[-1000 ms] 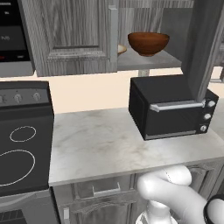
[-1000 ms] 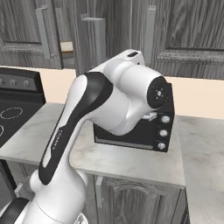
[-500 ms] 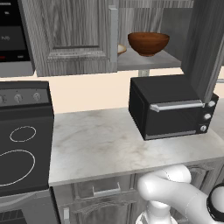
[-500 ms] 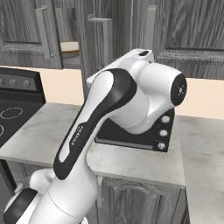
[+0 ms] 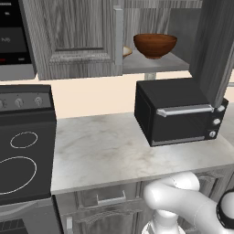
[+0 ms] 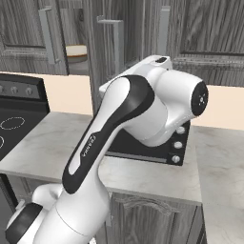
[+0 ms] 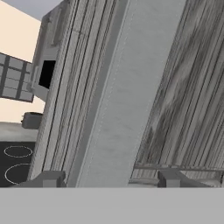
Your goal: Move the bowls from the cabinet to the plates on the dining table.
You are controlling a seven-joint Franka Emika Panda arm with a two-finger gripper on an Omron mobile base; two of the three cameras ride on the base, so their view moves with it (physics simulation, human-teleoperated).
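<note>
The cabinet (image 5: 77,36) stands open above the counter. On its shelf sits the deep reddish-brown bowl (image 5: 155,45), and the pale cream bowl (image 5: 127,51) peeks out just left of it, half behind a door edge. From the right side the cream bowl (image 6: 76,50) shows in the dark gap between doors. My gripper (image 7: 111,179) is open, its fingertips (image 7: 50,178) set wide to either side of a pale grey vertical bar on the cabinet's wood-grain door (image 7: 183,87), holding nothing. The plates and the dining table are out of view.
A black boxy oven (image 5: 178,112) stands on the marbled counter (image 5: 100,151) below the shelf. A black stove (image 5: 23,151) with ring burners lies to the left. The swung-out cabinet door (image 5: 215,45) hangs at the right. My white arm (image 6: 143,105) blocks the middle of the right base view.
My arm's big joints have swung rightwards and nearer in the right base view, and more of the arm shows at the lower right of the left base view. The bowls have not moved.
</note>
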